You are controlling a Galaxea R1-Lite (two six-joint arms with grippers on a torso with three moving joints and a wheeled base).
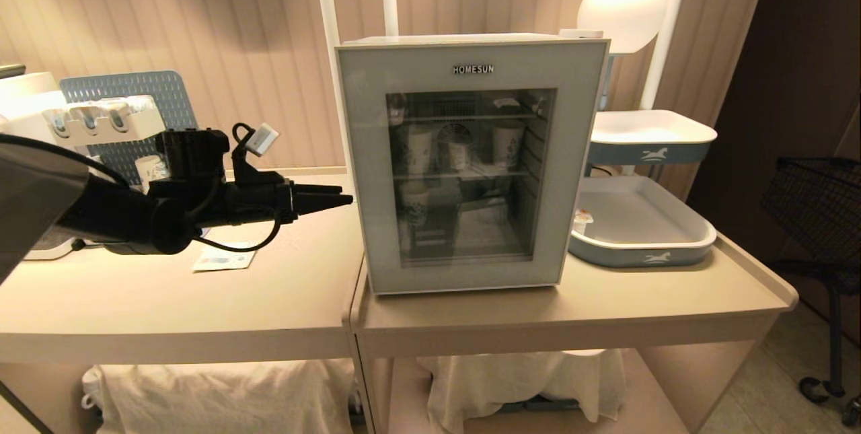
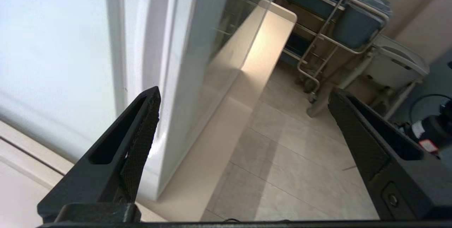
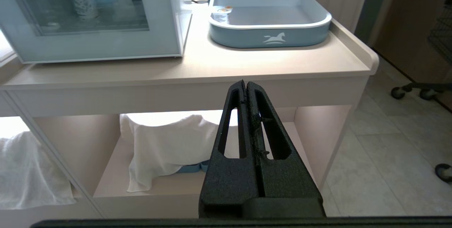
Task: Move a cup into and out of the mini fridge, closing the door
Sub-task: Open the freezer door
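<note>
**Left wrist view: spread jaws at the fridge's edge**

Ribbed black fingers of the left gripper (image 2: 243, 115) gape wide, empty, beside the boxy white mini fridge (image 1: 471, 165). Its glass-fronted door (image 1: 464, 84) sits shut. The squat foil-lidded cup (image 1: 582, 220) rests in a rounded blue tray (image 1: 646, 245). The right gripper (image 3: 246, 86) is pressed closed in front of the table.

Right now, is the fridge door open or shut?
Shut: the door sits flush against the mini fridge, no gap along its edge.
</note>
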